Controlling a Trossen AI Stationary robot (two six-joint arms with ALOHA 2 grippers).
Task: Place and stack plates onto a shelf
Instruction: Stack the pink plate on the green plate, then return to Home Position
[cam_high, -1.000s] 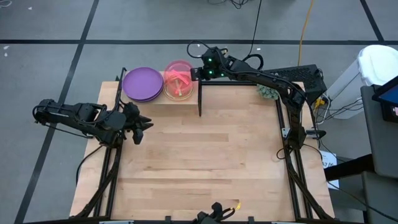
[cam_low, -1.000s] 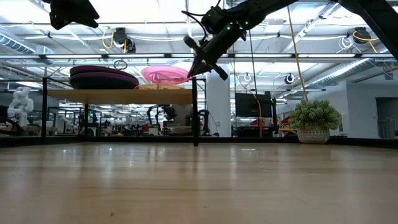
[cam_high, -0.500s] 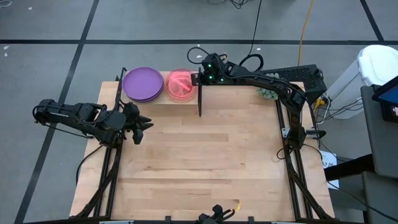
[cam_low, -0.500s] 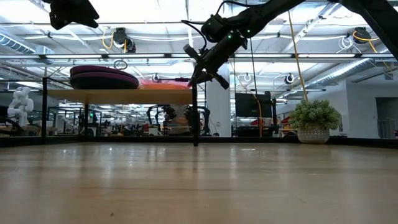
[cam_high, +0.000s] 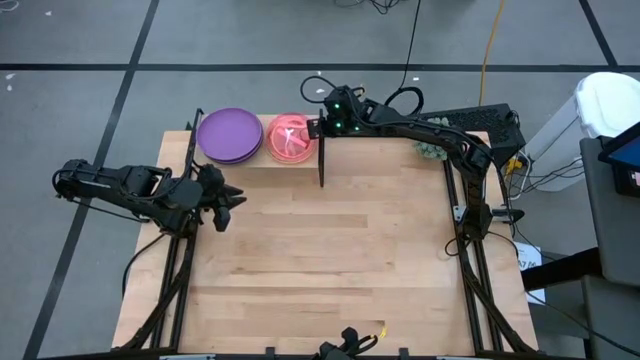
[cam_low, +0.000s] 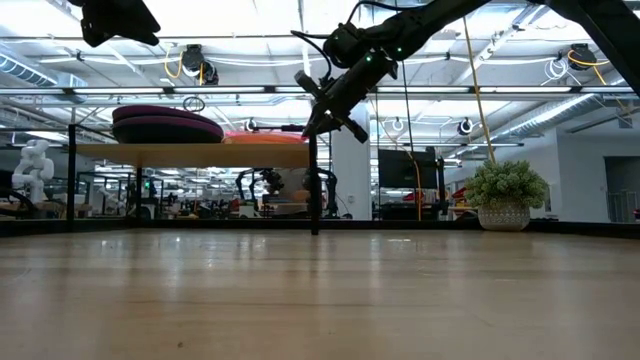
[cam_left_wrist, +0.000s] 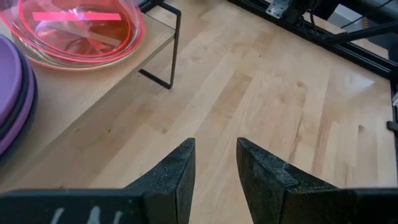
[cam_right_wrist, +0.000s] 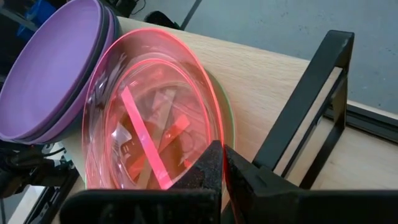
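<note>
The purple stack (cam_left_wrist: 11, 102) and pink plates (cam_left_wrist: 78, 34) are cut off by the left wrist view's edge.

Lighting is even and bright from overhead fixtures, seen as white strips across the ceiling in the low view. Tabletop (cam_high: 330, 250) shows soft, short shadows. Pink plates (cam_right_wrist: 155, 124) carry sharp reflected light bars. In the left wrist view the near fingers (cam_left_wrist: 174, 180) are soft-focused; the low view's foreground boards blur

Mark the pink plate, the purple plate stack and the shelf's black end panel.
pink plate (cam_high: 290, 138), high view, its centre.
purple plate stack (cam_high: 229, 134), high view, top plate's middle.
black end panel (cam_right_wrist: 309, 102), right wrist view, its upright bar.
</note>
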